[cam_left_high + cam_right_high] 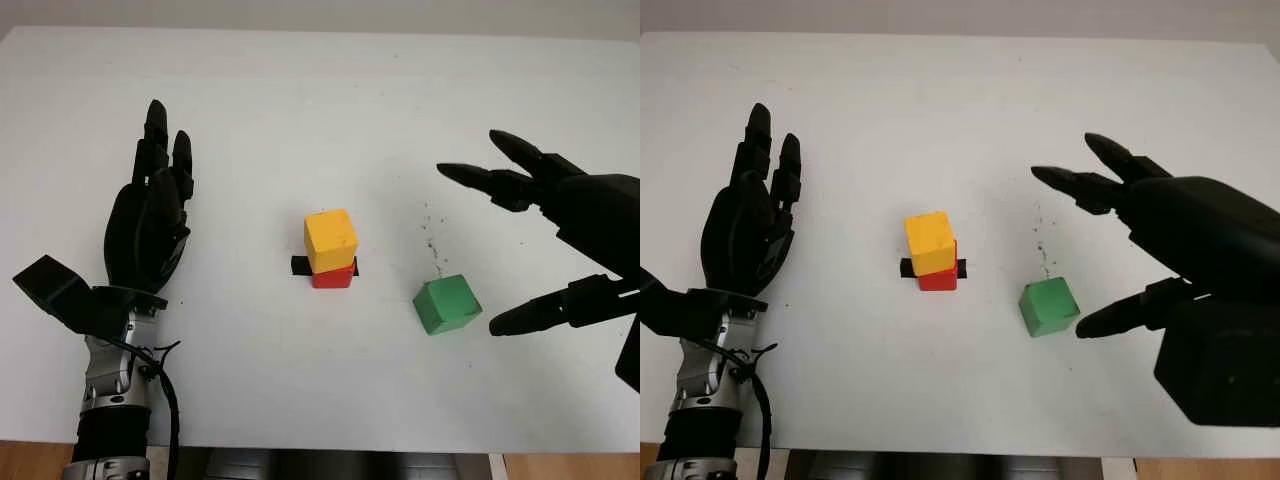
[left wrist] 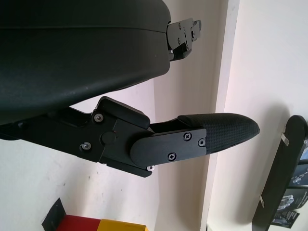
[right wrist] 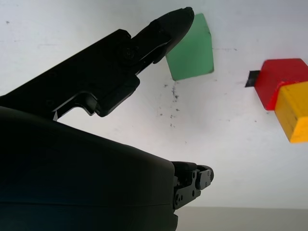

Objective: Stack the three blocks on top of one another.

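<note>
Yellow block (image 1: pixel 331 239): sits on top of the red block (image 1: pixel 333 276), set slightly askew, near the middle of the white tabletop (image 1: pixel 300 110)
Red block: flat on the tabletop, over a small black marker (image 1: pixel 300 266) that pokes out from beneath it
Green block (image 1: pixel 447 304): alone on the tabletop, off to the right-hand side of the red block and a little nearer the robot, not touching the pair
Right hand (image 1: pixel 560 240): open and holding nothing, poised just beyond the green block on the side away from the red block; its fingers (image 3: pixel 168 26) are wide, one tip close by the green block's edge
Left hand (image 1: pixel 150 225): open, holding nothing, well apart from the red block on the opposite side, over the tabletop
Progress: judged two-thirds done, with two blocks stacked; the green block is still to be grasped, lifted and set on the yellow one
Right wrist view: shows one fingertip overlapping the green block's corner, though contact cannot be told
Head views: show both hands and the gap between the green block and the stack
</note>
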`<action>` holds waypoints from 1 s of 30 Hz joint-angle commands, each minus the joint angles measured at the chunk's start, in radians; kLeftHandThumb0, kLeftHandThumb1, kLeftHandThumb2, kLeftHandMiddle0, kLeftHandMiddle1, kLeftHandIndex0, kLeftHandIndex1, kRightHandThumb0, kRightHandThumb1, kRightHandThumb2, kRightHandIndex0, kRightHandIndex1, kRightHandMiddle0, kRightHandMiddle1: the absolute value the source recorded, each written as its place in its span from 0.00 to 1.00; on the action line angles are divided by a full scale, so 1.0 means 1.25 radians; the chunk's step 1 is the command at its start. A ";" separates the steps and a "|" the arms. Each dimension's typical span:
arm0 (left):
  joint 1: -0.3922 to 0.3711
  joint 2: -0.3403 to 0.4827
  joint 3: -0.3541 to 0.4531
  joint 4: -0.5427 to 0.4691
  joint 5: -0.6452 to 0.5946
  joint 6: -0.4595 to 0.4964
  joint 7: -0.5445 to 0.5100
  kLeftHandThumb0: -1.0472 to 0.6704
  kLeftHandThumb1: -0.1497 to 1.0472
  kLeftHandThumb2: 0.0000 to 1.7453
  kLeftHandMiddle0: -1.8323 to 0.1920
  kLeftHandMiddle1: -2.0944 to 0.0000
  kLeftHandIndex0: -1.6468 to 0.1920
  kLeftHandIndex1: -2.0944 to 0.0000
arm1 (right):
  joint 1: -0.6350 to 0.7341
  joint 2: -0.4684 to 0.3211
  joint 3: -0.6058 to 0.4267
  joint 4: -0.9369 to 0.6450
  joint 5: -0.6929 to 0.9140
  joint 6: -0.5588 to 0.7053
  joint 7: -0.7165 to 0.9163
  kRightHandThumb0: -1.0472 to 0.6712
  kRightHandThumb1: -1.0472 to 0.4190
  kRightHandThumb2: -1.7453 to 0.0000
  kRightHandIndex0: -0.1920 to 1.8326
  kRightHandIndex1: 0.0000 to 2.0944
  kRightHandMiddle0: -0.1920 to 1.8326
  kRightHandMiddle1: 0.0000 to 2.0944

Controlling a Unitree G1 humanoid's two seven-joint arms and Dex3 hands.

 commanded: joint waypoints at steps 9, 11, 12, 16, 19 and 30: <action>0.010 0.003 0.002 -0.021 -0.003 0.005 0.001 0.12 1.00 0.33 1.00 1.00 1.00 1.00 | 0.032 0.029 0.078 0.068 -0.120 -0.157 -0.093 0.20 0.22 0.97 0.04 0.03 0.22 0.04; 0.011 0.004 0.002 -0.019 0.000 0.004 0.001 0.12 1.00 0.33 1.00 1.00 1.00 1.00 | 0.030 0.036 0.098 0.091 -0.141 -0.182 -0.114 0.20 0.22 0.97 0.05 0.03 0.23 0.04; 0.010 0.004 0.002 -0.018 -0.001 0.002 -0.001 0.12 1.00 0.34 1.00 1.00 1.00 1.00 | 0.029 0.037 0.107 0.102 -0.153 -0.194 -0.125 0.20 0.22 0.97 0.05 0.03 0.24 0.04; 0.009 0.007 0.004 -0.014 -0.002 0.001 -0.006 0.12 1.00 0.34 1.00 1.00 1.00 1.00 | 0.020 0.052 0.139 0.128 -0.177 -0.201 -0.143 0.21 0.22 0.97 0.06 0.03 0.25 0.04; 0.006 0.005 0.005 -0.008 -0.004 -0.003 -0.007 0.12 1.00 0.34 1.00 1.00 1.00 1.00 | 0.014 0.059 0.160 0.142 -0.195 -0.202 -0.149 0.22 0.22 0.97 0.06 0.03 0.26 0.04; 0.005 0.006 0.007 -0.004 -0.006 -0.002 -0.014 0.12 1.00 0.33 1.00 1.00 1.00 1.00 | 0.024 0.096 0.188 0.194 -0.197 -0.232 -0.199 0.26 0.21 0.97 0.09 0.03 0.31 0.06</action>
